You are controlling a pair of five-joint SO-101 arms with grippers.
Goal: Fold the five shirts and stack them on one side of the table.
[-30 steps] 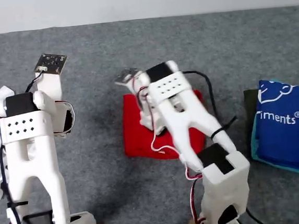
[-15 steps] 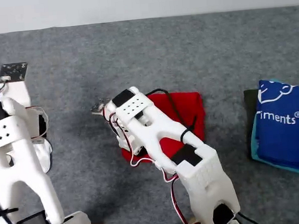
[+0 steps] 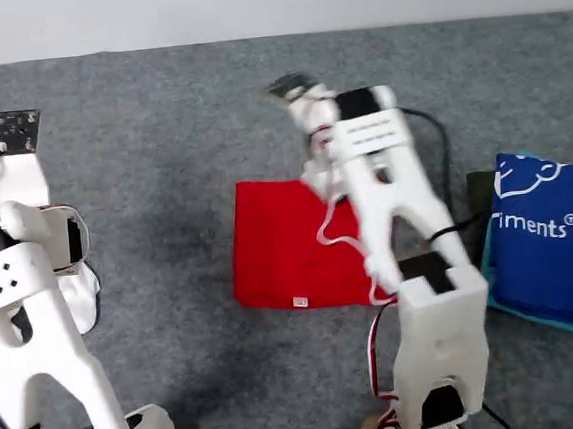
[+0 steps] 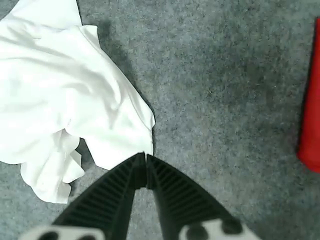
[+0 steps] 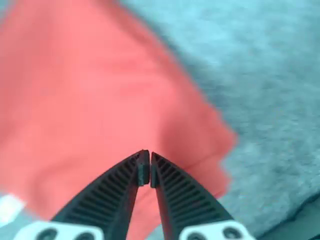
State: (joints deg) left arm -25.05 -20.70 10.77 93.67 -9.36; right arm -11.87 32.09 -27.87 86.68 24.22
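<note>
A folded red shirt (image 3: pixel 284 245) lies flat mid-table, with a small white label at its near edge. My right arm (image 3: pixel 372 157) stands over its far right corner. In the right wrist view my right gripper (image 5: pixel 145 170) is shut just above the red shirt (image 5: pixel 75 100), with nothing seen between its fingers. My left gripper (image 4: pixel 145 172) is shut over grey carpet at the edge of a crumpled white shirt (image 4: pixel 65 100). In the high view a bit of that white shirt (image 3: pixel 88 282) peeks out beside my left arm (image 3: pixel 22 288). A folded blue shirt (image 3: pixel 550 242) tops the stack at the right.
The blue shirt rests on a dark shirt (image 3: pixel 481 197), and a teal edge (image 3: pixel 494 292) shows beneath it. Grey carpet (image 3: pixel 162 165) covers the table. The red shirt's edge (image 4: pixel 310 100) shows in the left wrist view. Open carpet lies between the white and red shirts.
My right arm swung from the red shirt's left edge to its far right corner, uncovering the shirt. My left arm shifted left a second ago and has since stayed almost still.
</note>
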